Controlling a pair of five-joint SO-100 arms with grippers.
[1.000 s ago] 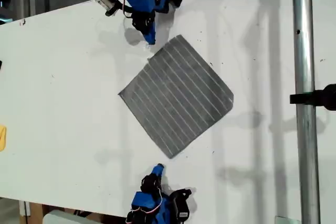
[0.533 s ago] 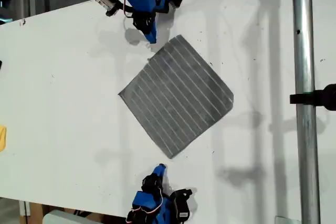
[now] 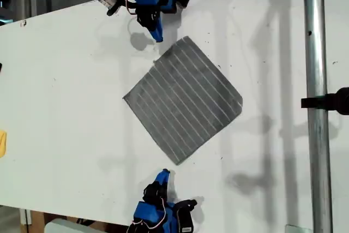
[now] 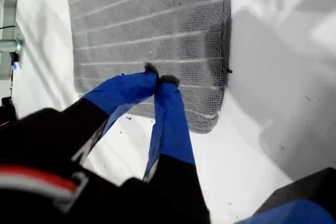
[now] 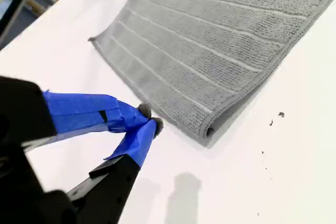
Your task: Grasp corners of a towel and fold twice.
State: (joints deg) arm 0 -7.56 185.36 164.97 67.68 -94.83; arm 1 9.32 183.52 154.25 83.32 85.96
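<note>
1. My first gripper (image 3: pixel 157 36) has just pulled back a touch toward the exterior view's top edge. Its jaws are pinched together on nothing, and it is short of the towel's top corner (image 3: pixel 188 38).
2. My second gripper (image 3: pixel 163 175) has barely shifted, though the arm behind it has swung a little. Its jaws are also closed and empty, just off the bottom corner (image 3: pixel 177 163).
3. The towel (image 3: pixel 182 99) hasn't budged. It lies flat as a diamond mid-table, between the two arms.
4. So no corner is held and the grasp hasn't started. You'll likely need both jaws open before coming down.
5. In the second wrist view that near corner (image 5: pixel 206 132) looks thick, maybe doubled. I can't tell which.
6. There's bare table (image 3: pixel 65 107) all round the cloth. The metal pole (image 3: pixel 316 53) stands well apart on the exterior view's right, so folding across looks unobstructed.
</note>
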